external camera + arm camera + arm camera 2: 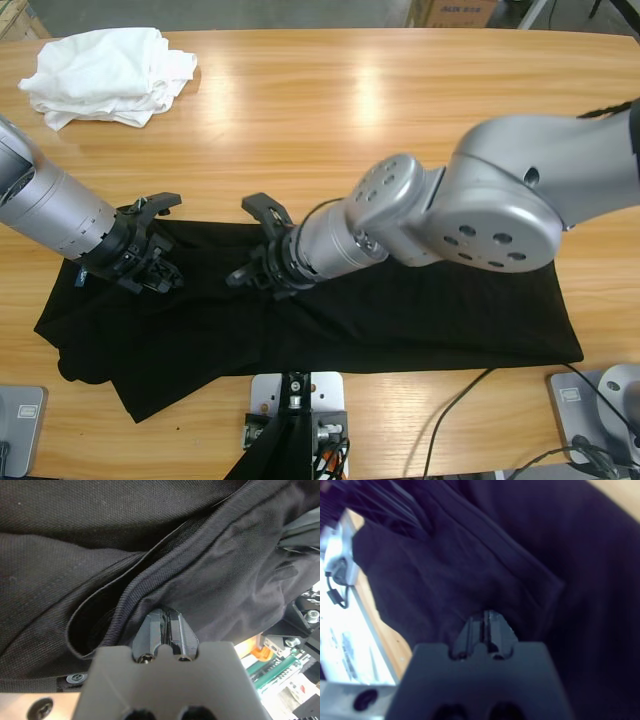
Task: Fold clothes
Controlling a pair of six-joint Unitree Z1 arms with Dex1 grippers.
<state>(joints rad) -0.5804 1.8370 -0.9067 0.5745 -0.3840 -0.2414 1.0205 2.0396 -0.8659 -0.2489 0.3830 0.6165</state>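
Both hands pinch black shirt [400,315] fabric: left hand [166,630], right hand [486,625]. White bundle [105,75] well apart on counter [330,110].

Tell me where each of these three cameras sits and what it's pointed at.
High view: fixed overhead, looking down on the table, black shirt, white bundle and both arms.
Left wrist view: on the left arm, along its gripper into shirt folds.
Right wrist view: on the right arm, along its gripper onto cloth.
All share the shirt.

a robot lab (long wooden table [330,90], cardboard boxes [455,12] behind).
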